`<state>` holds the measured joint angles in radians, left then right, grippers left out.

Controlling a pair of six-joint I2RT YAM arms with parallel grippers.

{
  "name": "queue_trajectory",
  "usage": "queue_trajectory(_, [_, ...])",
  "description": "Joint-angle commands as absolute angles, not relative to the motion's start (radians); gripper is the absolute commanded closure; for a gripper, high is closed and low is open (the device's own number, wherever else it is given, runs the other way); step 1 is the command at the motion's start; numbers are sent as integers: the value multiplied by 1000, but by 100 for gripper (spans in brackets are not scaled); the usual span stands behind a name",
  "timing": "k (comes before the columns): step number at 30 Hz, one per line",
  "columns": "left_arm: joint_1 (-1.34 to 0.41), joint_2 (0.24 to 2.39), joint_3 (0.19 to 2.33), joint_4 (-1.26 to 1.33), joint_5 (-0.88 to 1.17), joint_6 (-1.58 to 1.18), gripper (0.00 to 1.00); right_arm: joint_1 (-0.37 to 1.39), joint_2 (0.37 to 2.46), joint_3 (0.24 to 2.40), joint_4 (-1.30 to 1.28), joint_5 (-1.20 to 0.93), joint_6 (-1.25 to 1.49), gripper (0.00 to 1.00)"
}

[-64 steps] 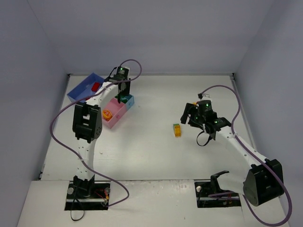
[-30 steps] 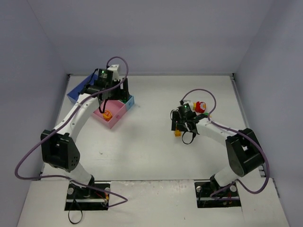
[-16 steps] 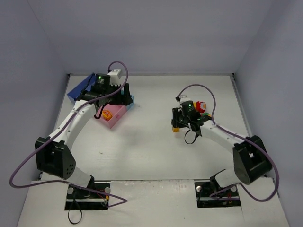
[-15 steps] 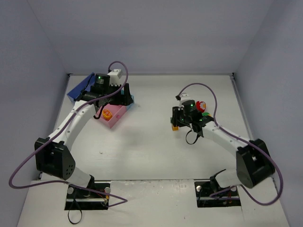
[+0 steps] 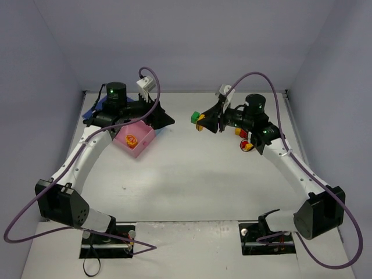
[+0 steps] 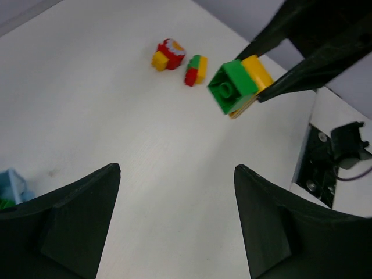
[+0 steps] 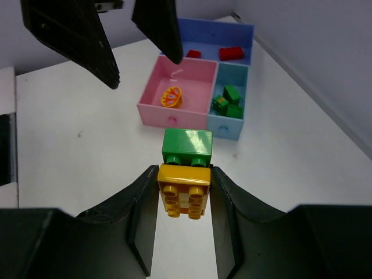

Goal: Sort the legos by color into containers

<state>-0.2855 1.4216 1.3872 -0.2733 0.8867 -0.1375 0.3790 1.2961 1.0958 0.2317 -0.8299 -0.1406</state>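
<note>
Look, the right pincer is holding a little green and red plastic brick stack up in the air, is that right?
Almost. The right pincer does hold a little plastic brick stack up in the air, but it is green and yellow, not green and red. The right wrist view shows it plainly.

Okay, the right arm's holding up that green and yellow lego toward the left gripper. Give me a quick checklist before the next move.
1. Right gripper grip on the green-and-yellow stack: ok, fingers clamp the yellow half.
2. Left gripper ready: ok, jaws wide open and facing the stack.
3. Green half free to grab: ok, it sticks out past the right fingers.
4. Stack is a single colour, ready to drop: not ok, two colours are joined.
5. Target bins: ok, the teal compartment holds green bricks and the pink compartment an orange piece.
6. Left jaws level with the green half: cannot tell.
</note>
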Motion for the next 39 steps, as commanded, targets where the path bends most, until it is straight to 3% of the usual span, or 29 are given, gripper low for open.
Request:
queue_trajectory(1, [-279,1433,1480,-167,1178,-45,28,373,1345,1202,268,-1129,-216,100])
queue_trajectory(14, [-339,1428,1522,-212,1267,123,34,396,1384,1282,221,-1293,-224,100])
queue_trajectory(39, [-403,1482,1532,-336,1270,218,41,420,1374,1281,221,-1296,-215,100])
